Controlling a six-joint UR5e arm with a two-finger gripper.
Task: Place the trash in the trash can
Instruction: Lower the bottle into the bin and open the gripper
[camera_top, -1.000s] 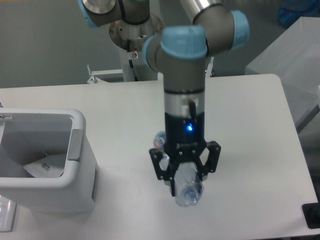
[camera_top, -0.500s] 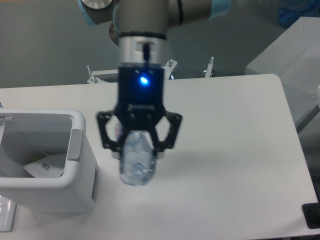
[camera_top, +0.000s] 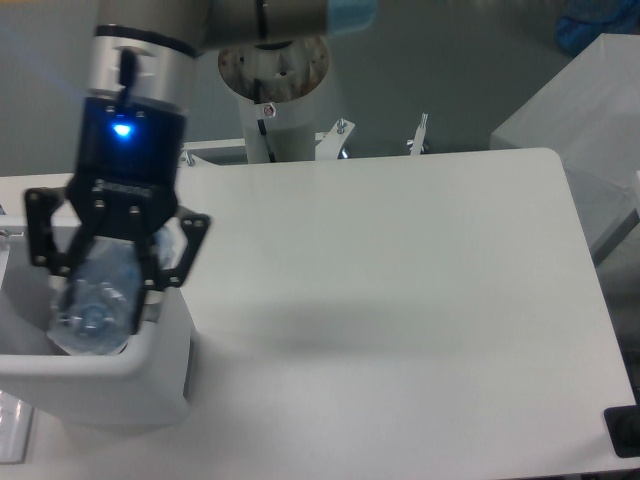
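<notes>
My gripper (camera_top: 108, 285) is shut on the clear plastic bottle (camera_top: 100, 305) and holds it above the opening of the white trash can (camera_top: 130, 375) at the left edge of the table. The bottle points toward the camera, its end showing; its label is hidden by the fingers. The gripper and bottle cover most of the can's inside. The small crumpled wrapper is hidden from view.
The white table (camera_top: 400, 280) stretches to the right of the can. The arm's base column (camera_top: 275, 90) stands behind the table's far edge. A grey-white block (camera_top: 590, 130) stands off the table's right side.
My gripper has carried the bottle left from the table's middle, over the table, to above the trash can's opening. It has stayed shut on the bottle.
</notes>
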